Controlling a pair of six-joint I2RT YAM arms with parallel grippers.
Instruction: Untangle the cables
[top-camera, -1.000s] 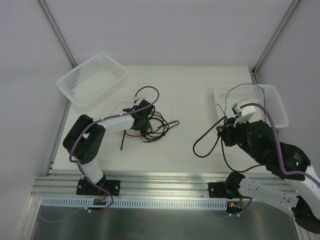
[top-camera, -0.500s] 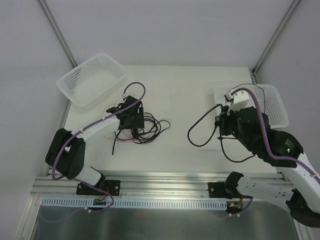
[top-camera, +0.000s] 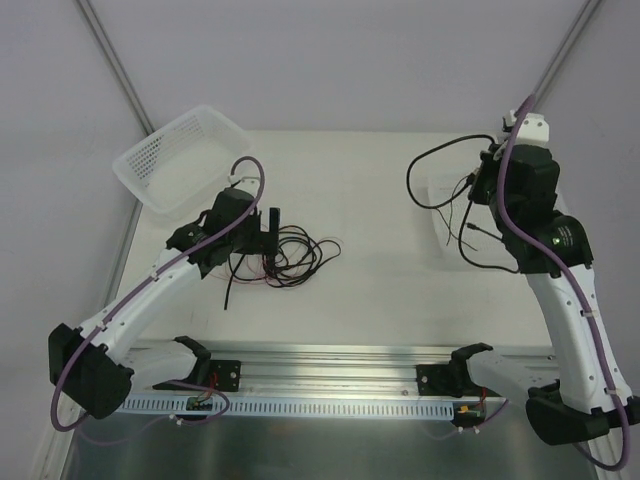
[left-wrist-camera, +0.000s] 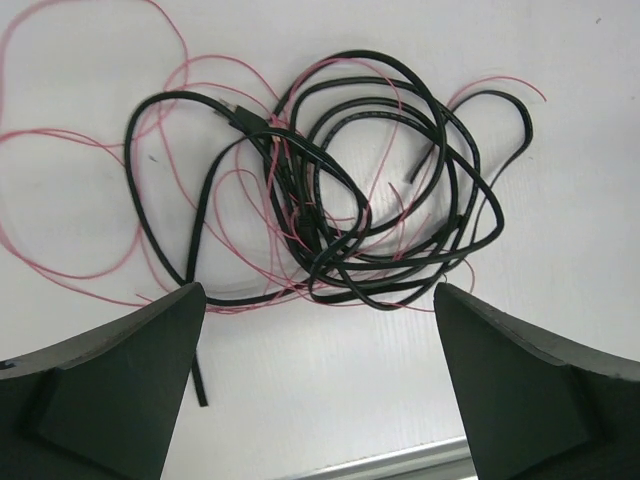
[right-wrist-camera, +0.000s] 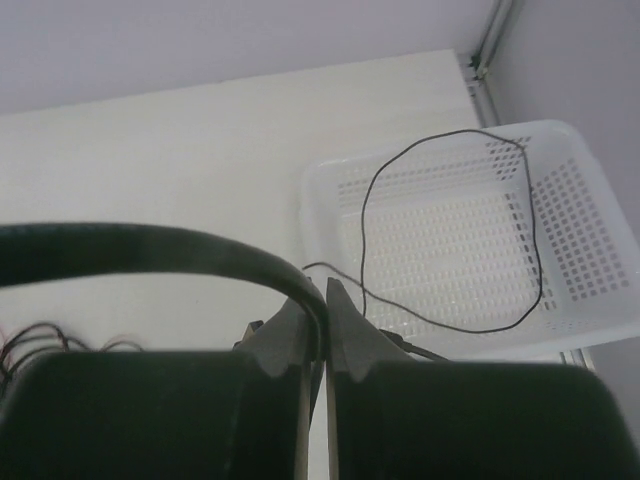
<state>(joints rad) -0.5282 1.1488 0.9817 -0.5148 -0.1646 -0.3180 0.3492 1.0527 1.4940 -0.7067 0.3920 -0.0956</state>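
Observation:
The cables' tangle (left-wrist-camera: 340, 200) of black and thin red wires lies on the white table, also seen from above (top-camera: 295, 255). My left gripper (left-wrist-camera: 318, 300) hangs open well above the tangle's left side, nothing between its fingers (left-wrist-camera: 120, 380). My right gripper (right-wrist-camera: 322, 292) is shut on one black cable (right-wrist-camera: 150, 245), raised at the far right (top-camera: 476, 184). That cable loops out to the left (top-camera: 425, 165) and hangs down toward the right basket. A thin black wire (right-wrist-camera: 365, 220) rests in that basket.
A white mesh basket (top-camera: 150, 155) stands at the back left. A second white basket (right-wrist-camera: 590, 200) sits at the right edge, mostly hidden under my right arm in the top view (top-camera: 445, 225). An aluminium rail (top-camera: 330, 365) runs along the near edge.
My left gripper opened, let go of the tangle and pulled back slightly left. My right arm rose and swung toward the back, carrying the black cable over the right basket.

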